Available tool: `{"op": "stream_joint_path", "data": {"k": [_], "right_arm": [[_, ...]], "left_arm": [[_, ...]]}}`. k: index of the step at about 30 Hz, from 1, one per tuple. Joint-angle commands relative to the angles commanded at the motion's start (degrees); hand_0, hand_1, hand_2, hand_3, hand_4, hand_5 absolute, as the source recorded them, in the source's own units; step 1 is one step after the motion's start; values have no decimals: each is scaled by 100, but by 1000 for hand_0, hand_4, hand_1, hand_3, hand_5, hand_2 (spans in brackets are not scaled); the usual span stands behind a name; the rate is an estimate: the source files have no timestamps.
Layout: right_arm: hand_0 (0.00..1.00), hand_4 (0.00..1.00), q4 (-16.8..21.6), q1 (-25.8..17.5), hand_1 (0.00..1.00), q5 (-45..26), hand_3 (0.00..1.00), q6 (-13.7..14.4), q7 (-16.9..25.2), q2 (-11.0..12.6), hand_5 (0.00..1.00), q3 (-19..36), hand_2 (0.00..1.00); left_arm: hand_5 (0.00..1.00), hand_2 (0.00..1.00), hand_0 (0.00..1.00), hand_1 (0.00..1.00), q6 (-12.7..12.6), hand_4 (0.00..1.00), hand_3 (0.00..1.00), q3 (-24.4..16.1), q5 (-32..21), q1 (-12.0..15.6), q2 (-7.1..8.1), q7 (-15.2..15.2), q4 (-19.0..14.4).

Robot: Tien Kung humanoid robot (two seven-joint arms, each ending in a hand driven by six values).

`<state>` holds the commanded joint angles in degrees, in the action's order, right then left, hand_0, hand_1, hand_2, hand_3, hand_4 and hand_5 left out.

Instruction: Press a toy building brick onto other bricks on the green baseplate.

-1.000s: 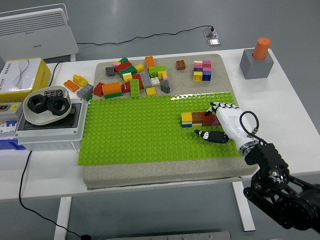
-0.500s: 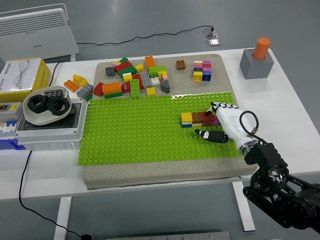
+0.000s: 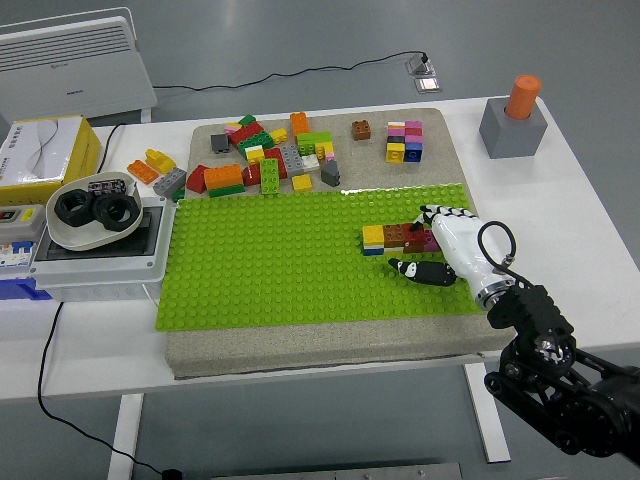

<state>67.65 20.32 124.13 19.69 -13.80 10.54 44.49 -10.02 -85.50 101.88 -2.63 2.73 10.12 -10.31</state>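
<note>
A green baseplate (image 3: 270, 255) lies on a grey mat in the middle of the table. On its right part sits a short row of bricks (image 3: 395, 237): yellow over blue, then brown, dark red and pink. My right hand (image 3: 440, 240), white with black fingertips, rests on the right end of that row, fingers curled down over the dark red and pink bricks, thumb (image 3: 415, 270) stretched along the plate just in front. Whether the fingers grasp a brick or only lie on it is hidden. The left arm is out of view.
Several loose bricks (image 3: 265, 155) lie on the mat behind the plate, with a small stack (image 3: 405, 140) at the back right. A grey block with an orange cylinder (image 3: 513, 120) stands far right. A white box with a bowl of black parts (image 3: 95, 215) sits left.
</note>
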Motion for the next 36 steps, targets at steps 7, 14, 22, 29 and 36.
{"op": "stream_joint_path", "data": {"k": [7,14,22,29,36], "right_arm": [[871,883,-4,-8,880,-17,628,-17,-13,-2,600,1,888],[871,883,-2,-14,881,-30,628,-19,-21,2,601,-5,888],[870,883,-6,-15,881,-44,629,-15,-19,2,601,-7,889],[870,883,-16,-15,881,-50,631,-17,-22,-6,601,-7,889],[870,883,14,-16,881,-36,631,-14,-24,-2,602,-5,890]], "left_arm": [[263,434,691,534,-3,427,526,4,-9,4,0,1,0],[267,434,692,534,-4,428,526,3,-2,7,-3,3,0],[267,434,691,533,-4,430,527,-5,3,1,0,0,0],[267,434,692,534,-7,430,527,-14,2,-3,1,-7,0],[266,434,691,534,-11,430,527,-25,5,-2,-1,-11,0]]}}
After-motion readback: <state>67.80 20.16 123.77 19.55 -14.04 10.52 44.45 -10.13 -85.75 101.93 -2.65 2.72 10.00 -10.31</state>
